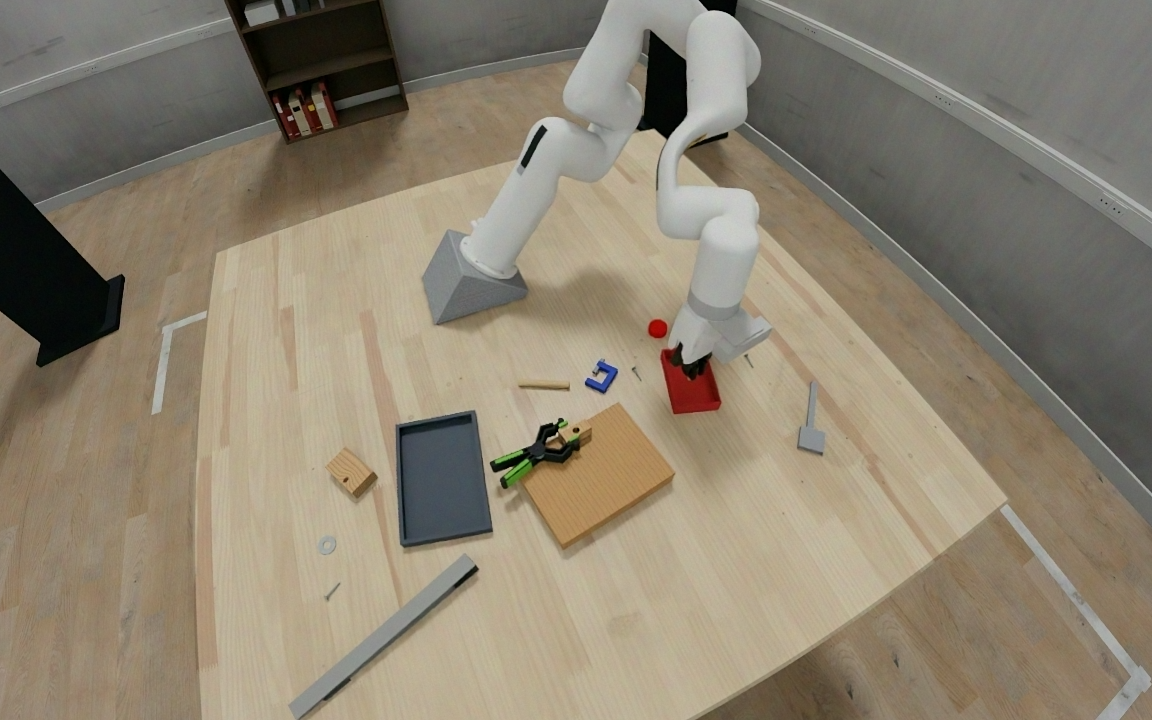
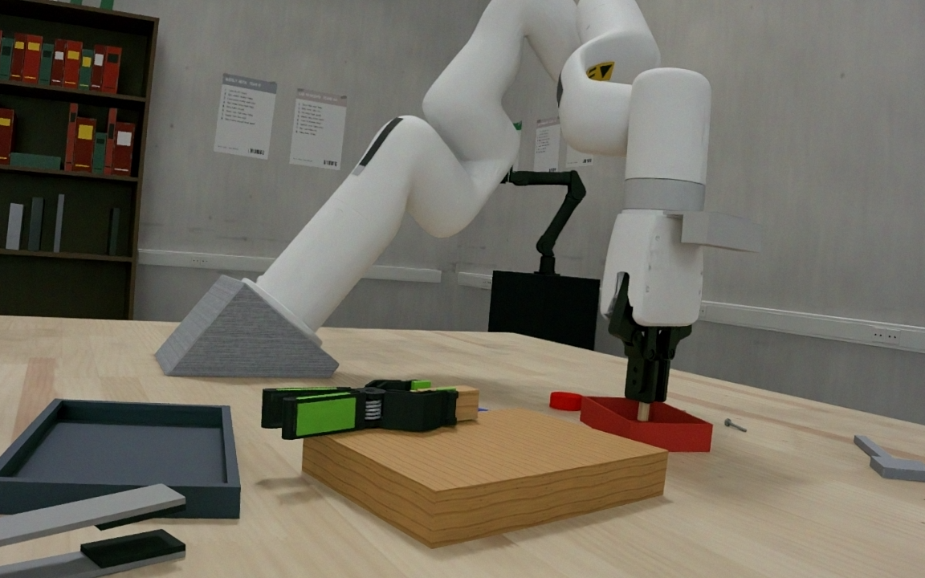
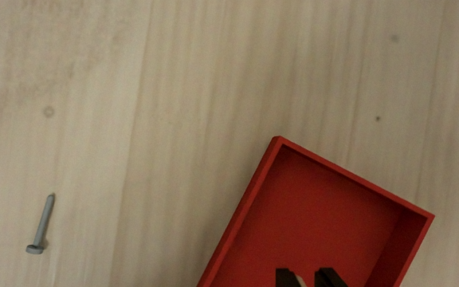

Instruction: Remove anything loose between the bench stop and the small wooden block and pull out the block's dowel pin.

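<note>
My gripper is shut on the pale dowel pin and holds it upright, its lower end down inside the red tray. The small wooden block lies on the bench board at its far left corner, gripped by the black and green spring clamp. I cannot make out the bench stop or the block's hole.
A grey tray lies left of the board, a second wooden block beyond it. A loose dowel, a blue bracket, a red cap, screws, grey brackets and a grey bar lie about.
</note>
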{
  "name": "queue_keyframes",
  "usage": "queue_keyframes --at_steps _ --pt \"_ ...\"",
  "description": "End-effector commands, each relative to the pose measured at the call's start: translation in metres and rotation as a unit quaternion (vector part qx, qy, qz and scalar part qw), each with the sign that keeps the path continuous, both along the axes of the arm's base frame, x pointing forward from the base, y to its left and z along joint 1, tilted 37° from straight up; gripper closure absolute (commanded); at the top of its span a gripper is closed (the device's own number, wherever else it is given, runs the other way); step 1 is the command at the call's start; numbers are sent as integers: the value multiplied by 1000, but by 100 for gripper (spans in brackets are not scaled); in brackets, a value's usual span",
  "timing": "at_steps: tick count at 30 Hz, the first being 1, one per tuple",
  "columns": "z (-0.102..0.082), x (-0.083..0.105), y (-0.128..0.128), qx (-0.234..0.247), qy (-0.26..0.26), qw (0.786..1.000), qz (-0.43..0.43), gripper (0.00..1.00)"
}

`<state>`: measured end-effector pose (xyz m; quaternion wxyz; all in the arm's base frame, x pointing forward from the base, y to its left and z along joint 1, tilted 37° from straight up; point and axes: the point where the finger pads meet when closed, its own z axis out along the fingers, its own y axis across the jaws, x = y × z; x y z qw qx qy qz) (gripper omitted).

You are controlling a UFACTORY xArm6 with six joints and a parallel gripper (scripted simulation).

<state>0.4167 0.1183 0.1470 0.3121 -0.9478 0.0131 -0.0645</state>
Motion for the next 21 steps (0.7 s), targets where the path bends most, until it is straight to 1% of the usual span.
queue_keyframes --at_steps 1,21 --pt "-2 2 2 0 -2 1000 -1 100" --pt "-7 3 6 0 -2 1000 -1 100"
